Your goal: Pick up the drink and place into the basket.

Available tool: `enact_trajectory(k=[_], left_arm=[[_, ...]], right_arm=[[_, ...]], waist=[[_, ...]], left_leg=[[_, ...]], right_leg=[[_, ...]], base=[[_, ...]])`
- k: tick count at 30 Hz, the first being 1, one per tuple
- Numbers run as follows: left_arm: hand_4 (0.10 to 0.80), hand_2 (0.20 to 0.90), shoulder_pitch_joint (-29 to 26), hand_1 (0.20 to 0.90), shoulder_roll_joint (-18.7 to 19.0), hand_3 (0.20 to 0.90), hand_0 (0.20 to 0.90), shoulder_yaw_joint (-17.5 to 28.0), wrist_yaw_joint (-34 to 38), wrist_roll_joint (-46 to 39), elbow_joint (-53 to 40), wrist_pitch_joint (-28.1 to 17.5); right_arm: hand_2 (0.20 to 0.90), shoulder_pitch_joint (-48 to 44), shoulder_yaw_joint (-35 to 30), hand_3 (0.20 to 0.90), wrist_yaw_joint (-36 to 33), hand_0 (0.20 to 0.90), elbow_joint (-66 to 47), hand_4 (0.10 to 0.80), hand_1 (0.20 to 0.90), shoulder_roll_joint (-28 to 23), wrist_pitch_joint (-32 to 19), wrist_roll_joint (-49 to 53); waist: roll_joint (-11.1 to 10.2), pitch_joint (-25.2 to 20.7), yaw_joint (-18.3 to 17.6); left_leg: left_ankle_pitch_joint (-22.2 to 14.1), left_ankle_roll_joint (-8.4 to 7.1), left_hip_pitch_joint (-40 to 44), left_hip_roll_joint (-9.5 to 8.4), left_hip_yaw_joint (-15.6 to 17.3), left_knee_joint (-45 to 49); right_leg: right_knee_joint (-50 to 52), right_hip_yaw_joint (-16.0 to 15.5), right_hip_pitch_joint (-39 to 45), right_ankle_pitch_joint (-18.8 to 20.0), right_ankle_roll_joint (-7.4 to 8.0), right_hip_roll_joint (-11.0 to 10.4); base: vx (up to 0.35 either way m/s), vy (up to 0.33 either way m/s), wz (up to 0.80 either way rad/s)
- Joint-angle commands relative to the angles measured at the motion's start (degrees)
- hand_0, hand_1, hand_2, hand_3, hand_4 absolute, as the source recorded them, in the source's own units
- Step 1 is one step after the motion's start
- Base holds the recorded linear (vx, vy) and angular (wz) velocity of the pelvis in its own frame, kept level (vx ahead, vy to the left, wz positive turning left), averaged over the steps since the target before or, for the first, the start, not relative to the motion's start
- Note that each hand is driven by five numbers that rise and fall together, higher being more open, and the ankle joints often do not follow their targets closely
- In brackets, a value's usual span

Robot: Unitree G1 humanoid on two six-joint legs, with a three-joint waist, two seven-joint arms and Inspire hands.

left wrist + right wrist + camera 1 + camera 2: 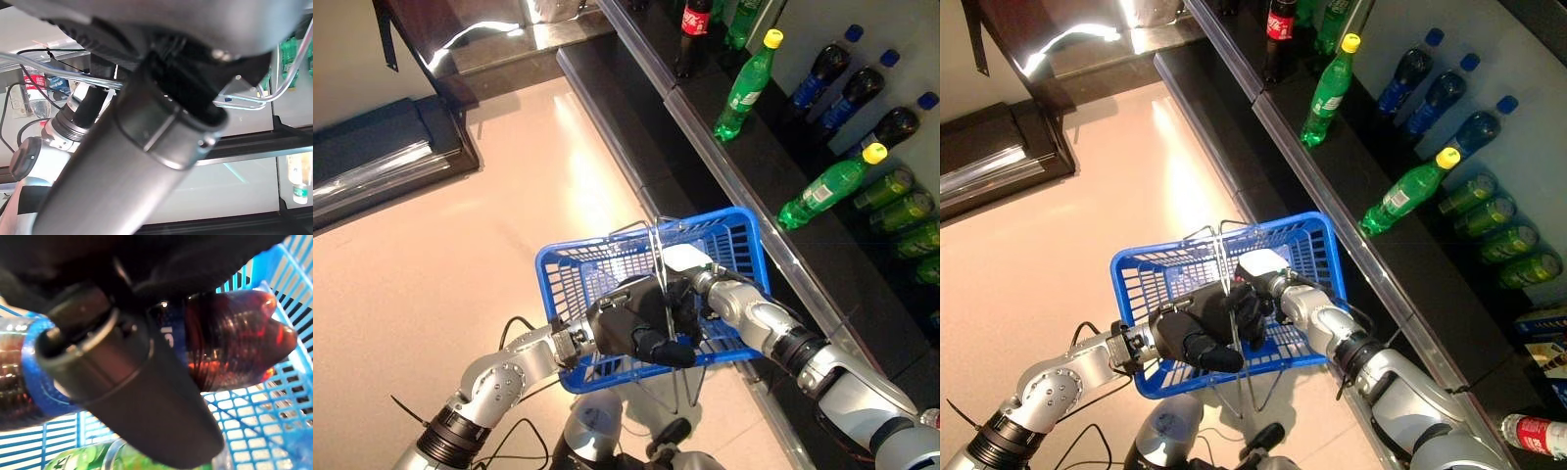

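Right hand [122, 372] is curled around a dark cola bottle with blue label [230, 342], held inside the blue plastic mesh basket [739, 230], above a green bottle [88, 461] already lying there. Left hand [1197, 333] is closed on the basket's wire handle [656, 257]. Judgement: lower the bottle until it rests before letting go, keeping clear of the handle. The dark shelf [759, 176] of bottles stands right of the basket.

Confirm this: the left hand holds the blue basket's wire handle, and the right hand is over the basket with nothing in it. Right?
Not quite. The left hand does grip the blue basket's wire handle, but the right hand is not empty: the right wrist view shows its fingers wrapped around a dark drink bottle above the basket.
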Motion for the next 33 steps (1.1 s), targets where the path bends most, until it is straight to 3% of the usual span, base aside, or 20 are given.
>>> enact_trajectory(k=[1,24,33], left_arm=[[0.1,0.3,-2.94,0.3,-10.27,0.2,0.3,-5.0,-12.45,-8.0,-13.94,-6.27],[0.1,0.3,-2.98,0.3,-10.84,0.2,0.3,-4.34,-11.49,-8.1,-14.32,-6.13],[0.1,0.3,-1.97,0.3,-10.63,0.2,0.3,-2.32,-7.07,-8.36,-13.81,-9.83]], right_arm=[[0.9,-1.24,3.98,0.9,-3.8,0.9,2.14,0.8,0.9,3.59,-0.46,-1.1],[0.9,-0.01,2.56,0.9,-4.22,0.9,2.72,0.8,0.9,4.46,0.66,-0.59],[0.9,1.9,0.21,0.9,-7.1,0.9,0.7,0.8,0.9,4.19,1.84,5.43]], waist=[[-1.16,-22.13,-0.32],[-1.09,-22.34,-0.57],[-0.94,-22.28,-0.89]], left_leg=[[-0.91,0.22,0.98,-1.28,0.88,-3.73],[-1.1,0.34,1.25,-1.29,1.13,-3.73],[-1.07,0.41,1.4,-1.37,1.15,-3.73]], right_leg=[[0.14,-1.41,2.2,-1.39,1.15,0.8],[0.15,-1.35,2.26,-1.53,1.03,0.86],[0.14,-0.89,2.18,-1.4,1.07,0.88]], base=[[0.0,0.0,0.0],[0.0,0.0,0.0],[0.0,0.0,0.0]])
